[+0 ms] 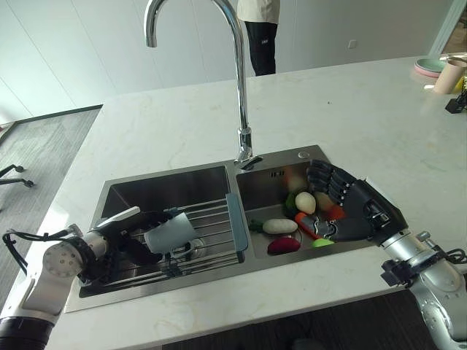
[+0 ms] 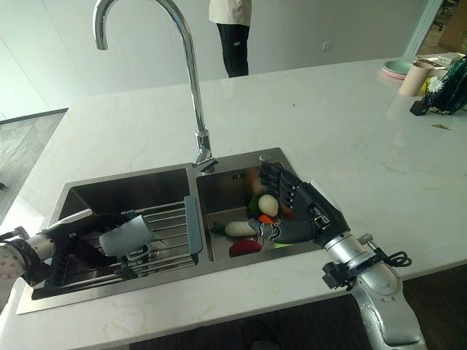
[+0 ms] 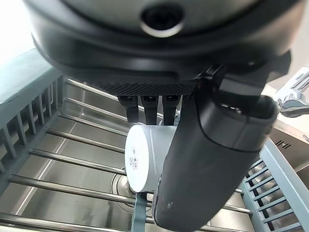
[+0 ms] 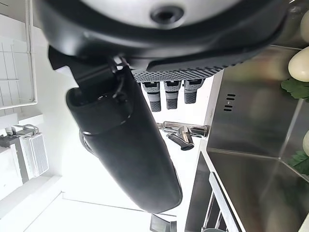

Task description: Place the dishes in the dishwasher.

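Note:
A grey-blue cup (image 1: 169,233) lies on its side on the wire dish rack (image 1: 213,217) in the left basin. My left hand (image 1: 130,239) reaches in from the left. Its fingers lie on one side of the cup and its thumb on the other, but it is open around the cup (image 3: 140,162). Over the right basin my right hand (image 1: 357,211) hovers open, its fingers spread and holding nothing. Under and beside it lie toy vegetables: a white egg-shaped piece (image 1: 305,202), a white radish (image 1: 279,226), a carrot and a dark red piece (image 1: 283,246).
A tall chrome faucet (image 1: 238,73) rises behind the divider between the basins of the steel sink (image 1: 168,177). White counter surrounds it. Cups and plates (image 1: 438,69) stand at the far right corner. A person (image 1: 260,33) stands behind the counter.

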Controlling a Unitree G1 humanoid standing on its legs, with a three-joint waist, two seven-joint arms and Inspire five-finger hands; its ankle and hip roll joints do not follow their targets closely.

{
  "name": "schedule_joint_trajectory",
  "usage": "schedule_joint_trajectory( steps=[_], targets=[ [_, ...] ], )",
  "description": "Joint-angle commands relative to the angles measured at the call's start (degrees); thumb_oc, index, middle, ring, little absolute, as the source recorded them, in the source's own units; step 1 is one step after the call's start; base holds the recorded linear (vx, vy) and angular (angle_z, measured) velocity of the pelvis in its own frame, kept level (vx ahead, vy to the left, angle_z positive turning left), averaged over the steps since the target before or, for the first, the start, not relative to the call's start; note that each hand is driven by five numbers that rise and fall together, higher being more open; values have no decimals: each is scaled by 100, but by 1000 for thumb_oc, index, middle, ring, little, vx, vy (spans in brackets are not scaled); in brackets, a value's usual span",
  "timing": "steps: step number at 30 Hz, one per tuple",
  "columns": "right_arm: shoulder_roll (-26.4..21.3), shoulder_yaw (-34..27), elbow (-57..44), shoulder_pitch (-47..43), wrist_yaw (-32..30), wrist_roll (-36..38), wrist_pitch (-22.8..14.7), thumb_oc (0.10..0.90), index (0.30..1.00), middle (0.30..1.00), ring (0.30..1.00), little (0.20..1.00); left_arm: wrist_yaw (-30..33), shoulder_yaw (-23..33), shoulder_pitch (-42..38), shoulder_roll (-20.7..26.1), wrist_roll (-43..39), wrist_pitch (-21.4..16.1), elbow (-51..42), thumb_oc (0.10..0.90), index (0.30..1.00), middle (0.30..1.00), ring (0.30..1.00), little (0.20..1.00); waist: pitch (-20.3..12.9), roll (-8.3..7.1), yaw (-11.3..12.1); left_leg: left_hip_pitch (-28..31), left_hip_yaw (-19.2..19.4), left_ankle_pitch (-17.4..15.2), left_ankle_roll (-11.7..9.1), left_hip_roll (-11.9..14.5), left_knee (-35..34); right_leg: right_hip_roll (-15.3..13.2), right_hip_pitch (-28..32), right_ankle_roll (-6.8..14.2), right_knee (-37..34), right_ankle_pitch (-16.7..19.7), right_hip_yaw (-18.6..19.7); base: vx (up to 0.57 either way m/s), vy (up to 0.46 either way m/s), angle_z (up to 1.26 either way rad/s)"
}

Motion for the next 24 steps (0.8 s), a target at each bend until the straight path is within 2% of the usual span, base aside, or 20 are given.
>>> schedule_joint_trajectory(
  steps=[1,12,24],
  targets=[
    [-93,-337,-217,-772,-12,157,-558,800,900,900,900,900,341,168,-811,112,57,-47,-31,800,900,900,900,900,-286,52,-32,159,495,-976,-53,121,538,221,131,319,-73,-435,-254,0,0,0],
    [-82,-282,-217,-797,-5,106,-569,800,900,900,900,900,282,20,-912,36,-53,250,219,800,900,900,900,900,-281,75,-63,177,520,-969,-56,121,538,229,138,320,-73,-429,-240,0,0,0],
    [-38,-223,-161,-835,-23,53,-628,800,900,900,900,900,511,-106,-1014,-118,96,278,390,800,900,900,900,900,-281,41,-69,181,527,-975,-50,127,538,239,139,306,-73,-436,-244,0,0,0]
  ],
)
